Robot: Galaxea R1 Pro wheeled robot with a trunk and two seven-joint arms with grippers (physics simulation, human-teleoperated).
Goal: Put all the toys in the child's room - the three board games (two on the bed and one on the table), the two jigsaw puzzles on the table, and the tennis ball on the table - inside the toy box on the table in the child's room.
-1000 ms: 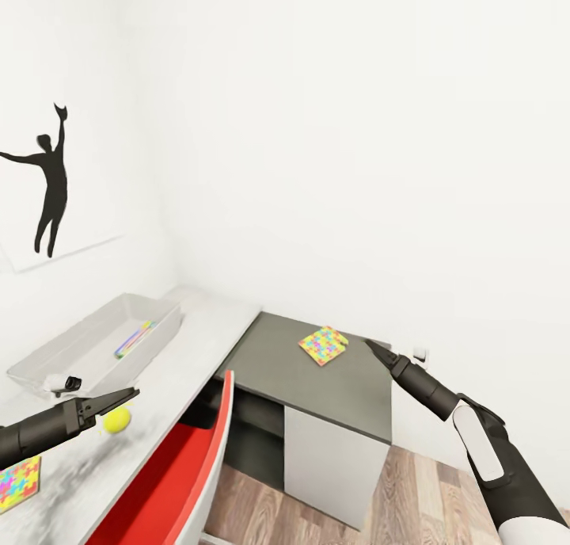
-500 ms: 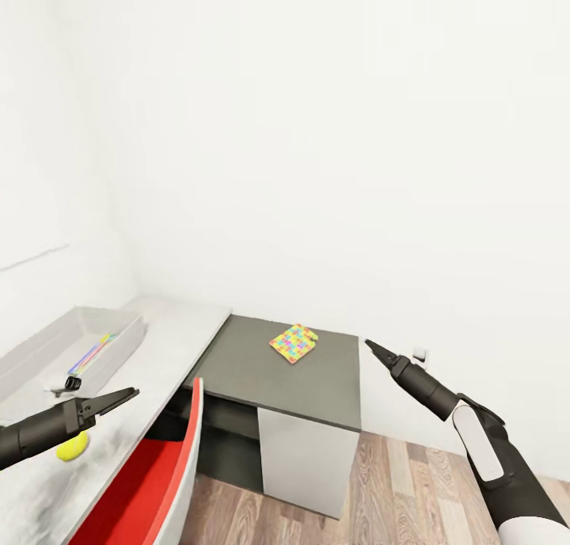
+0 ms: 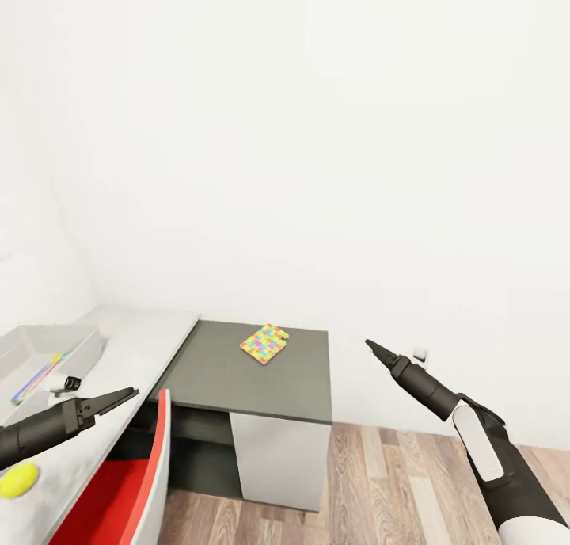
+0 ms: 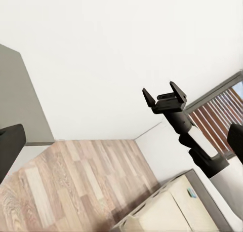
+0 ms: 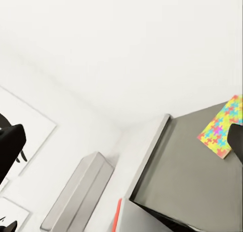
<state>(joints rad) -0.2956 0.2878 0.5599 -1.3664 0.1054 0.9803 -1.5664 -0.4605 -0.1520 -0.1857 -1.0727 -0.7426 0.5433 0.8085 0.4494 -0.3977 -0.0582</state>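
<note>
One jigsaw puzzle [image 3: 264,344] lies flat on the dark grey cabinet top [image 3: 237,386] of the table; the right wrist view shows this jigsaw puzzle [image 5: 221,128] too. The toy box [image 3: 79,348] stands at the far left on the pale table top [image 3: 138,355], with a colourful flat item [image 3: 33,379] inside. The tennis ball [image 3: 17,479] rests on the table below my left arm. My left gripper [image 3: 127,393] hovers open over the table edge, holding nothing. My right gripper [image 3: 370,344] hangs open over the floor, right of the cabinet; in the left wrist view the right gripper [image 4: 163,94] has its fingers apart.
A red chair [image 3: 119,482] stands tucked against the table in front of me. Wood-plank floor [image 3: 396,482] runs to the right of the cabinet's white door [image 3: 277,466]. A beige bed [image 4: 167,211] and a window [image 4: 217,105] lie behind. A white wall rises close behind the table.
The camera has turned to the right, so the table, toy box, ball and puzzle have slid left in the picture and the wall silhouette has left it. Both arms hold their pose.
</note>
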